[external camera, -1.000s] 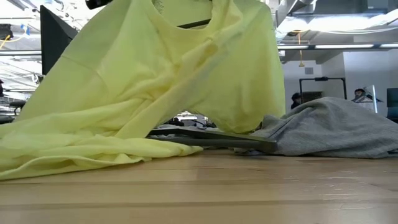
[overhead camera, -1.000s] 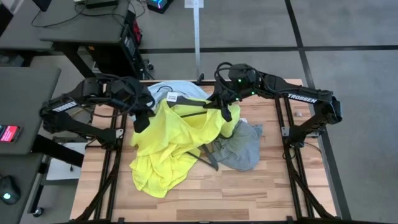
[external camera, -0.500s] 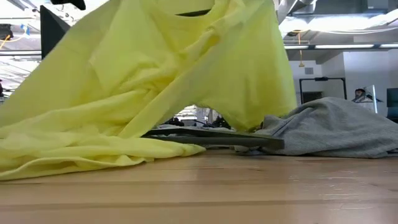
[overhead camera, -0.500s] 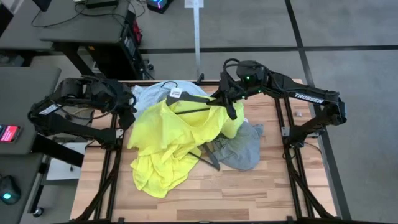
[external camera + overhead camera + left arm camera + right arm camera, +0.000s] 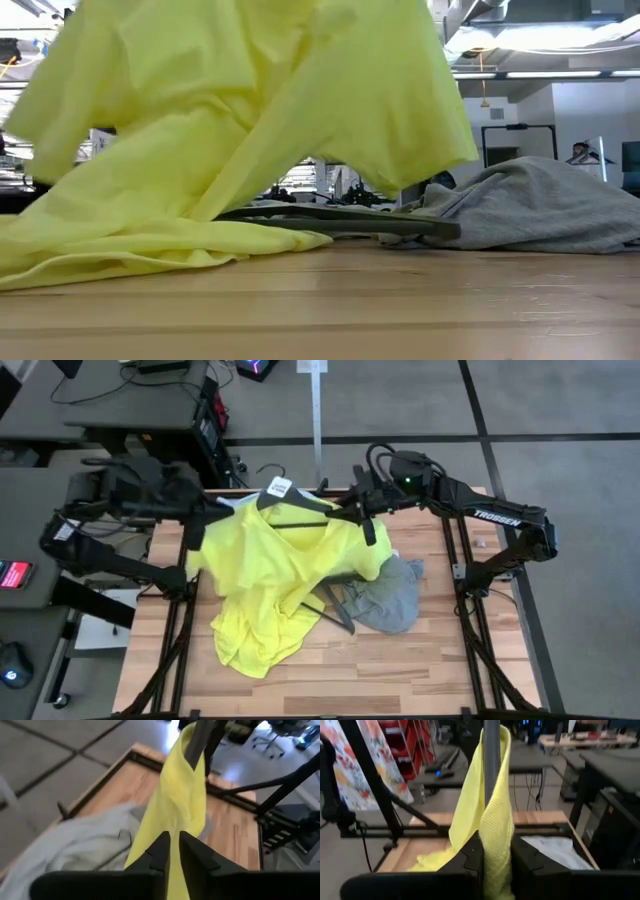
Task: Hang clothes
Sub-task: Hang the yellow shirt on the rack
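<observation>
L gripper (image 5: 193,532) & R gripper (image 5: 366,520) each clamped on yellow T-shirt (image 5: 275,575), lifting it taut w/ hanger (image 5: 300,518) in neck, so its upper part spreads clear of table (image 5: 400,670).

I've lifted the left gripper (image 5: 193,530) higher, and it's dragged a pinch of the neon-yellow T-shirt (image 5: 270,580) with it, so the cloth that lay bunched near the middle now stretches out sideways. The right gripper (image 5: 362,518) has crept toward the far edge, carrying the hanger (image 5: 300,520) and the shirt's collar along, and the white tag (image 5: 278,487) now sits up near that edge. The pale blue shirt at the back has slipped mostly out of sight overhead. From table height the yellow fabric has lifted and spread wider across the upper left.
</observation>
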Controlling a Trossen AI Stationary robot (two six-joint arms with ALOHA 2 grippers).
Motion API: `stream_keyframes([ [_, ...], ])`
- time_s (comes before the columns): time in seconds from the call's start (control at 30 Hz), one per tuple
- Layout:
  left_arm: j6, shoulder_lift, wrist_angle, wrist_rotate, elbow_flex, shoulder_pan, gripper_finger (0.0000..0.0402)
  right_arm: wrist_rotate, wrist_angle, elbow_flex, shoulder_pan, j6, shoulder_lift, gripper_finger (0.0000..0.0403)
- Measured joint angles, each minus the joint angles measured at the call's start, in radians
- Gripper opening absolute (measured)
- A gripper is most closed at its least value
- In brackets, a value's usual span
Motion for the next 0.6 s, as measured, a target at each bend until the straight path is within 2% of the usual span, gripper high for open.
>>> stream_keyframes([
  [0.13, 0.074, 0.026, 0.001, 0.019, 0.078, 0.000, 0.0087, 0.004, 0.062, 0.000, 0.000, 0.037, 0.002, 0.0036],
  [0.33, 0.178, 0.057, -0.032, 0.004, 0.089, 0.000, 0.0134, 0.029, 0.116, 0.000, 0.007, 0.088, 0.021, 0.0036],
  [0.4, 0.217, 0.077, -0.066, -0.020, 0.089, 0.000, 0.0138, 0.048, 0.123, 0.000, 0.012, 0.088, 0.029, 0.0036],
  [0.6, 0.301, 0.122, -0.108, -0.188, 0.088, 0.000, 0.0140, 0.105, 0.124, 0.000, 0.013, 0.103, 0.031, 0.0036],
])
